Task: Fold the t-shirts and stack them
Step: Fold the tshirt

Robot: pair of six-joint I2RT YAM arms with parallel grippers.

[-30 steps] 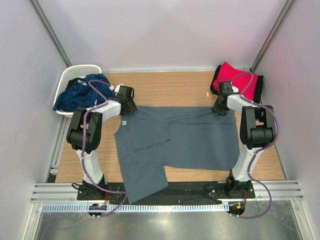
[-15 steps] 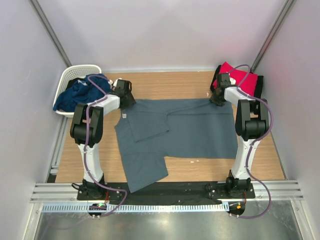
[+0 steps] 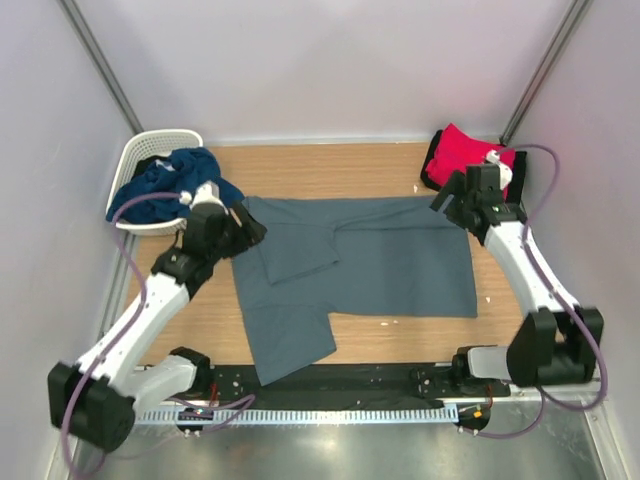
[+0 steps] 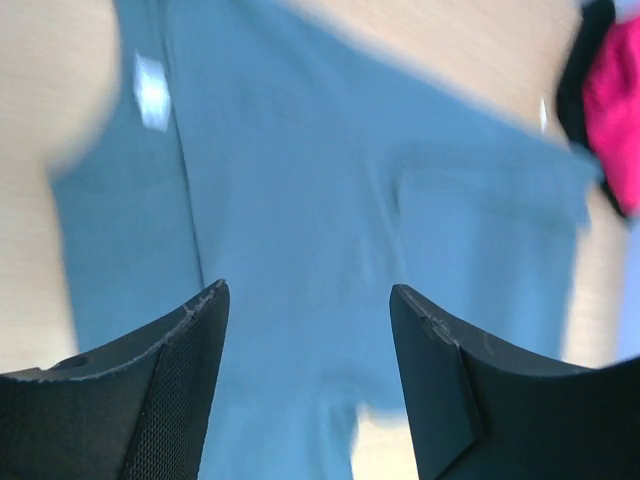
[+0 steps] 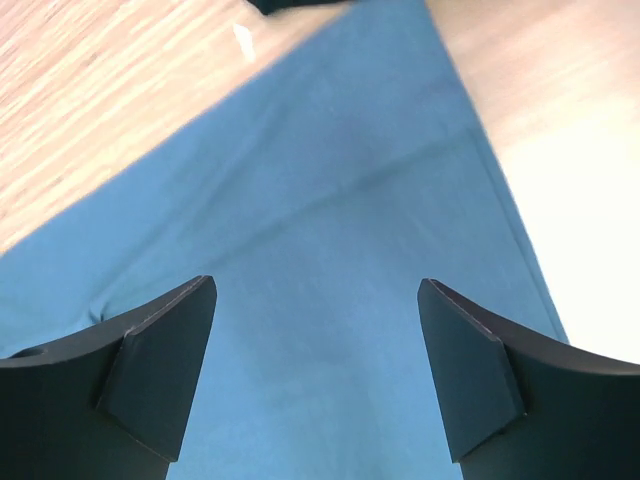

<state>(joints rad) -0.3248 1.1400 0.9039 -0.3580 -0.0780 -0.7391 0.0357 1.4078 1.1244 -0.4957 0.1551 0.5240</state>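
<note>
Both the left gripper [image 3: 243,228] and right gripper [image 3: 449,200] hung wide open and empty over far corners of the grey-blue t-shirt [image 3: 390,265], already partly folded.

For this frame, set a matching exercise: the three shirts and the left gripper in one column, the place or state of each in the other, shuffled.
Things:
1. grey shirt
2. red shirt
3. navy shirt
4. left gripper

Places or states:
A. open, above the grey shirt
B. in the far right corner
C. draped over the basket
D. partly folded, in the middle

Pairs: 1-D, 2-B, 3-C, 4-A
</note>
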